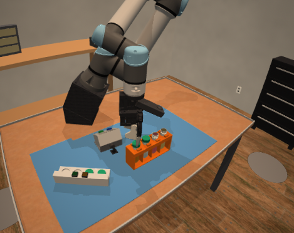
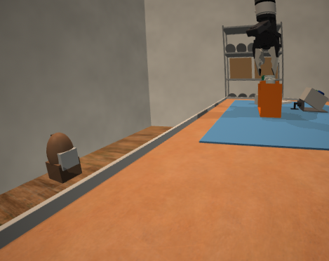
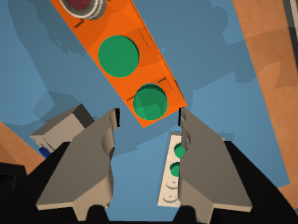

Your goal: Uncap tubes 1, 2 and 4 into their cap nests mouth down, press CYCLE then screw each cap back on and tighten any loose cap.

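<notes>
My gripper (image 1: 134, 141) (image 2: 266, 73) (image 3: 149, 109) is open and empty, pointing down just above the cap of tube 4 (image 1: 133, 144) (image 3: 150, 102). The cap of tube 3 (image 1: 146, 138) (image 3: 119, 56) is on. Tube 2 (image 1: 155, 135) (image 3: 82, 3) and tube 1 (image 1: 163, 131) are uncapped in the orange decapping station (image 1: 130, 156) (image 2: 270, 102). Green caps lie in nest 1 (image 1: 101, 171) and nest 2 (image 1: 89, 171) of the cap tray (image 1: 94, 181); nests 3 and 4 are empty. The green lamp (image 1: 74, 174) and amber lamp (image 1: 84, 174) look dark.
The grey key housing (image 1: 108, 139) (image 2: 311, 99) (image 3: 65, 127) stands beside the station, with a green READY key (image 1: 101, 131) and a blue CYCLE key (image 1: 109, 129). A small black piece (image 1: 113, 150) sits in front of it.
</notes>
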Controlling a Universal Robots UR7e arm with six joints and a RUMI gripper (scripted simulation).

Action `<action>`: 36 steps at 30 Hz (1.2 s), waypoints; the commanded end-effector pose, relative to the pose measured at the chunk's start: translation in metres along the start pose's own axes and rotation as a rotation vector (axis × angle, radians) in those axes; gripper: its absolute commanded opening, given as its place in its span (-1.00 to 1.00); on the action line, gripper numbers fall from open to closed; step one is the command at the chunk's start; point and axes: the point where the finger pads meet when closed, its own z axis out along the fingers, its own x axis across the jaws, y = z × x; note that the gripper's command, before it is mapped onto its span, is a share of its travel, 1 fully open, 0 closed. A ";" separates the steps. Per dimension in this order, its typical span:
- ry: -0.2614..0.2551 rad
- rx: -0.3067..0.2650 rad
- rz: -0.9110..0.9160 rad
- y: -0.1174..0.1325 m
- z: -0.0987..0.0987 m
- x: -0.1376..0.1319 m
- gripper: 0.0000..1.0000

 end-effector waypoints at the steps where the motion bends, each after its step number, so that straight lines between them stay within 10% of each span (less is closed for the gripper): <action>1: 0.002 -0.001 0.000 0.000 0.006 0.001 -0.30; 36: 0.002 -0.001 0.000 0.000 0.016 0.001 -0.30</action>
